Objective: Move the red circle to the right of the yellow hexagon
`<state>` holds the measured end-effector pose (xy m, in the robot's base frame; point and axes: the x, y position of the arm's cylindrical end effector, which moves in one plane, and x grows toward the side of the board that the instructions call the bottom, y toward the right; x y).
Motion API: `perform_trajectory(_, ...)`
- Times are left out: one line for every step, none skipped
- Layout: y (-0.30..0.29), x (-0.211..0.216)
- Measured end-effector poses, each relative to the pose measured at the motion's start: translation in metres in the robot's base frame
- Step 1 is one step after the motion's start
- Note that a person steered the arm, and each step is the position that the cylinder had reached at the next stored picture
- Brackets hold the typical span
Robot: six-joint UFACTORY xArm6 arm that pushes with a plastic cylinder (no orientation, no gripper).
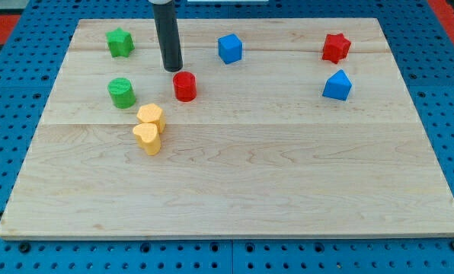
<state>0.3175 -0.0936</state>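
Presently my tip (173,69) upper left of frame – just above-left of red circle (184,86), contact unclear; yellow hexagon (150,116) below-left. No jaws – bare rod.

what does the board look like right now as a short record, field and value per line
surface: wooden board
my tip: just above and left of the red circle, close to it; contact cannot be told
red circle: up and right of the yellow hexagon, apart from it
yellow hexagon: touching the yellow heart below it
yellow heart
green circle: left of the red circle
green star: top left
blue blocks: top middle, right
red star: top right
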Motion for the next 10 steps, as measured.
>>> perform_trajectory(0.0,0.0)
perform_trajectory(0.0,0.001)
perform_trajectory(0.021,0.01)
perform_trajectory(0.024,0.04)
perform_trajectory(0.024,0.063)
perform_trajectory(0.029,0.075)
perform_trajectory(0.033,0.075)
perform_trajectory(0.036,0.075)
perform_trajectory(0.036,0.075)
perform_trajectory(0.036,0.075)
